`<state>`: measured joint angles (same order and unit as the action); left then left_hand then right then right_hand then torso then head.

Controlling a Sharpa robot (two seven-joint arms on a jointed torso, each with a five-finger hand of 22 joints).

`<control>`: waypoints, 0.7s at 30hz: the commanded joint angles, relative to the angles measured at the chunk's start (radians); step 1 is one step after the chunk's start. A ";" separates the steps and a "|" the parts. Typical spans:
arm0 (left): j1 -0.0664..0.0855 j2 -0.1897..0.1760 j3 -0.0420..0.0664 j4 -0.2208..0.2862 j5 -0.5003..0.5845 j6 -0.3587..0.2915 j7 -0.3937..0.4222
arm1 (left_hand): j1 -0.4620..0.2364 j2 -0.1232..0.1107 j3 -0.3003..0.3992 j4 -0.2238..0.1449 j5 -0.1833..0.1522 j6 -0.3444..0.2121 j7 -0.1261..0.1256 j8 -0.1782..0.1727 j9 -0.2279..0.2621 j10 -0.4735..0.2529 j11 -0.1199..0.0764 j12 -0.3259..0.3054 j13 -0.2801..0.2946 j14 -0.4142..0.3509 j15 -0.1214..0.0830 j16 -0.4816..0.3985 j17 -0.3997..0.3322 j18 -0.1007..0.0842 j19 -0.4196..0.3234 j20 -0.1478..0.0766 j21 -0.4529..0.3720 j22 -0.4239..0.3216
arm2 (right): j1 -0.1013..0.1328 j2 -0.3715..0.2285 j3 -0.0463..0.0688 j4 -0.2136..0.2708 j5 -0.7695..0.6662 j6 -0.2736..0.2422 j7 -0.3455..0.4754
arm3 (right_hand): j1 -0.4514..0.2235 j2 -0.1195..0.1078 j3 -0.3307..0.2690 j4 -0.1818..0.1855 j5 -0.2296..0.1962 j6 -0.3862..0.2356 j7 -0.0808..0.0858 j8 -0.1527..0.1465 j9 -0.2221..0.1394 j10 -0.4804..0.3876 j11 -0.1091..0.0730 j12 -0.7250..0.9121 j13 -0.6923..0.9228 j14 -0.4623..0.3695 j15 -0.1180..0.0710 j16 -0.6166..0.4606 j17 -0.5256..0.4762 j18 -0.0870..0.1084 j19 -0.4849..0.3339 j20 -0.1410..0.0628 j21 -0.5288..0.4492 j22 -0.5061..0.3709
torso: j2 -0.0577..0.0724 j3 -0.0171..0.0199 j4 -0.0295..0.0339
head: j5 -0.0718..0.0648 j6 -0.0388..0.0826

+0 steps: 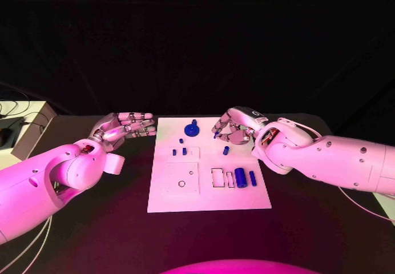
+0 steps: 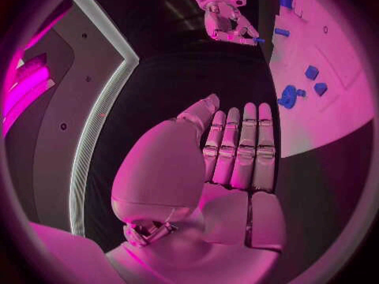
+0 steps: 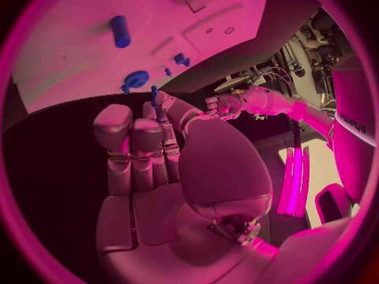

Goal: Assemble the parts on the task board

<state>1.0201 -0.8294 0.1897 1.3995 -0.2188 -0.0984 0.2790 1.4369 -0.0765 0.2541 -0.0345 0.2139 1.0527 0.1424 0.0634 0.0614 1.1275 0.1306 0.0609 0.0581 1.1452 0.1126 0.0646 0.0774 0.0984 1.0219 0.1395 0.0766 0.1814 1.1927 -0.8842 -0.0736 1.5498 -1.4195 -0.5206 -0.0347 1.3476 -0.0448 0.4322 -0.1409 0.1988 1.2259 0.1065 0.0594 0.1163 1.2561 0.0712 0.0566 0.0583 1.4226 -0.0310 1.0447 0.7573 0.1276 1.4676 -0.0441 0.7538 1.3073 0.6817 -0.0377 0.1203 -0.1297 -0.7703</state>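
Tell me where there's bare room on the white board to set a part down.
The task board is bare along its near edge, below the square recess and the blue cylinder. It is crowded at the far end, round the blue gear, where the right hand hovers.

A flat white rectangular task board is laid mid-way on the matte black table.

White task board with blue parts on a black table; silver robot hands.
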 commanded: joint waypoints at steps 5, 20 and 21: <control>-0.003 0.006 0.001 0.015 0.007 -0.023 0.021 | -0.004 -0.003 0.004 0.000 0.000 0.004 0.002 -0.001 0.001 -0.001 0.000 -0.001 0.000 -0.008 0.002 -0.003 -0.002 -0.020 0.002 -0.001 -0.001 -0.002 | -0.025 0.051 -0.012 0.054 -0.129 0.038 -0.029 | 0.008 0.013 -0.003 -0.003 0.002 0.001 0.005 0.006 0.002 0.021 -0.019 0.003 0.003 0.000 -0.006 -0.002 -0.005 0.011 0.049 -0.007 0.005 0.095 | -0.006 -0.0056 0.0006 | 0.030 -0.007; -0.004 0.013 0.001 0.028 0.012 -0.053 0.035 | -0.006 -0.005 0.004 0.001 0.000 0.003 0.001 -0.001 0.000 -0.002 0.001 -0.001 0.000 -0.010 0.003 -0.003 -0.002 -0.021 0.000 0.000 -0.002 -0.006 | -0.093 0.147 -0.027 0.031 -0.270 0.071 -0.093 | 0.006 0.013 -0.003 -0.004 0.001 0.002 0.005 0.005 0.002 0.022 -0.020 0.003 0.003 0.000 -0.006 -0.006 -0.012 0.012 0.048 -0.007 0.002 0.094 | -0.008 -0.0079 0.0015 | 0.055 -0.024; -0.004 0.013 0.001 0.029 0.012 -0.054 0.036 | -0.006 -0.005 0.004 0.001 0.000 0.003 0.001 -0.001 0.000 -0.002 0.001 -0.001 0.000 -0.010 0.003 -0.003 -0.002 -0.021 0.000 0.000 -0.002 -0.006 | -0.096 0.151 -0.027 0.028 -0.274 0.074 -0.095 | 0.006 0.013 -0.003 -0.004 0.001 0.002 0.005 0.005 0.002 0.022 -0.020 0.003 0.003 0.000 -0.006 -0.006 -0.012 0.012 0.048 -0.007 0.002 0.094 | -0.008 -0.0077 0.0012 | 0.056 -0.025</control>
<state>1.0162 -0.8190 0.1896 1.4243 -0.2148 -0.1418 0.2930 1.4370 -0.0765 0.2541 -0.0344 0.2139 1.0527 0.1424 0.0634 0.0614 1.1275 0.1306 0.0609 0.0581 1.1415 0.1164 0.0646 0.0765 0.0827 1.0219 0.1395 0.0766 0.1774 1.0997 -0.7368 -0.1004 1.5813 -1.6327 -0.4768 -0.1022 1.3478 -0.0449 0.4317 -0.1410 0.1986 1.2256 0.1066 0.0617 0.1172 1.2544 0.0695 0.0524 0.0583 1.4227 -0.0310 1.0447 0.7458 0.1270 1.4659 -0.0423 0.7570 1.3079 0.6727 -0.0456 0.1225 -0.0773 -0.7929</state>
